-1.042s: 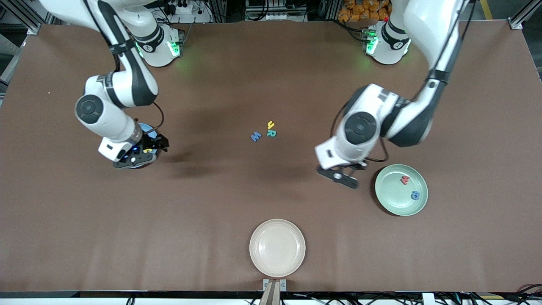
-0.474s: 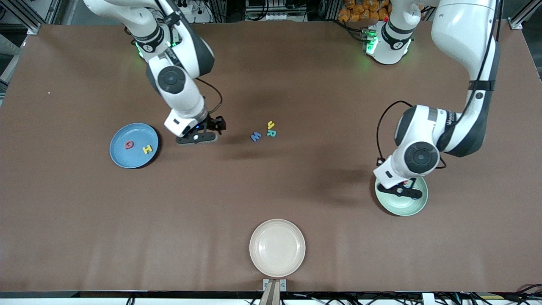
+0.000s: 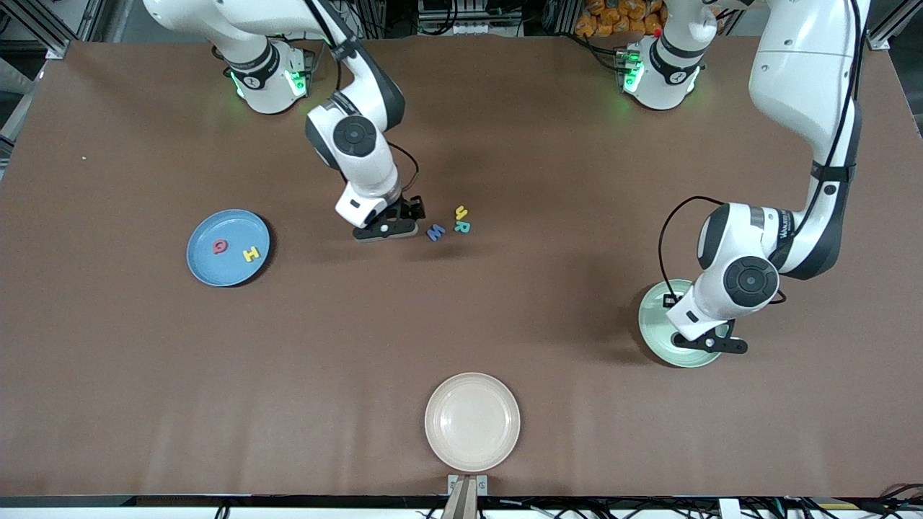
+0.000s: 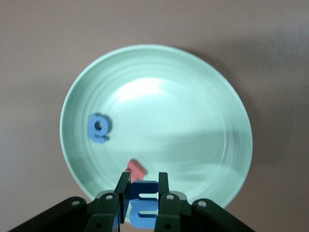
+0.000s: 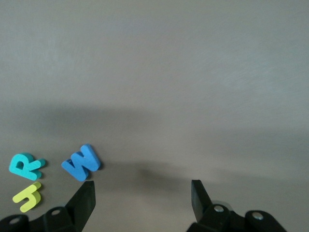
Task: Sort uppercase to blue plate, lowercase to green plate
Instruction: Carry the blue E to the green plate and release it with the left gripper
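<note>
Right end effector (image 3: 401, 219) now beside blue M (image 3: 435, 232) — open.

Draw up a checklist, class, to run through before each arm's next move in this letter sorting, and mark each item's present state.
1. Left gripper shut on the blue m: ok.
2. It is over the green plate: ok.
3. Landing spot free of red w and blue a: cannot tell.
4. Right gripper open: ok.
5. It is centred over blue M: not ok, beside it.
</note>
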Available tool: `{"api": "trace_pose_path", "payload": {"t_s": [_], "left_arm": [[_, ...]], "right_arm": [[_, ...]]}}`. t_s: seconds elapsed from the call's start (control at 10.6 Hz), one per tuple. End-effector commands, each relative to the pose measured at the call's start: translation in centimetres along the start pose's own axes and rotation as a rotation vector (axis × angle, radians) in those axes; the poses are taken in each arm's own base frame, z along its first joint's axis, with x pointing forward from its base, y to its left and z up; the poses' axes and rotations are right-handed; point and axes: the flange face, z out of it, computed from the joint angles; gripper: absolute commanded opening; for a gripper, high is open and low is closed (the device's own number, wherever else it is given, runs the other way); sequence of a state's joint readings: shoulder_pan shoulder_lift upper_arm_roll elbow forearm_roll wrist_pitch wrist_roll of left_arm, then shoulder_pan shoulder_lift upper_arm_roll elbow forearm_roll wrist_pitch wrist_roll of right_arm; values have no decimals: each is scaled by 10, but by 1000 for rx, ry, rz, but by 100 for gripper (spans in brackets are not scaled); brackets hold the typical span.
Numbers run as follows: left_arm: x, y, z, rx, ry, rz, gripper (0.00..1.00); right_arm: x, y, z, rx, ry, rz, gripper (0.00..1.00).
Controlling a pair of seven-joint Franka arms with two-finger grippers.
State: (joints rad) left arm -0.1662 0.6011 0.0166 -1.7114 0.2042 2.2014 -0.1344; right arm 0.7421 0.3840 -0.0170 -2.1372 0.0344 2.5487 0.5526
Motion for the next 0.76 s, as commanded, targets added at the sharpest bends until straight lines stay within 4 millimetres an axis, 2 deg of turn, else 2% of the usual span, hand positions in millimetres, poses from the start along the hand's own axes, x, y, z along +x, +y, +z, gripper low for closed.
{"api": "trace_pose_path", "payload": {"t_s": [0.0, 0.09, 0.19, 0.28, 0.38, 0.47, 0.57, 0.66], "left_arm": [[8, -9, 2, -10, 42, -22, 16], [13, -15, -12, -9, 66, -32, 40], [14, -20, -34, -9, 98, -41, 60], [13, -22, -56, -11, 125, -46, 76], [11, -21, -73, -11, 144, -43, 93], [7, -21, -93, -8, 150, -41, 100], [1, -23, -115, -6, 152, -40, 100], [-5, -18, -135, -4, 151, -19, 100]], "right_arm": [[13, -40, 12, -1, 17, 30, 89], [8, -52, 21, -4, 14, 19, 88], [5, -58, 22, -6, 22, -2, 86], [7, -61, 20, -22, 44, -44, 84], [6, -59, 26, -42, 49, -68, 84], [5, -61, 29, -42, 53, -80, 84], [-1, -70, 33, -43, 66, -114, 84], [-4, -70, 38, -60, 69, -140, 84]]}}
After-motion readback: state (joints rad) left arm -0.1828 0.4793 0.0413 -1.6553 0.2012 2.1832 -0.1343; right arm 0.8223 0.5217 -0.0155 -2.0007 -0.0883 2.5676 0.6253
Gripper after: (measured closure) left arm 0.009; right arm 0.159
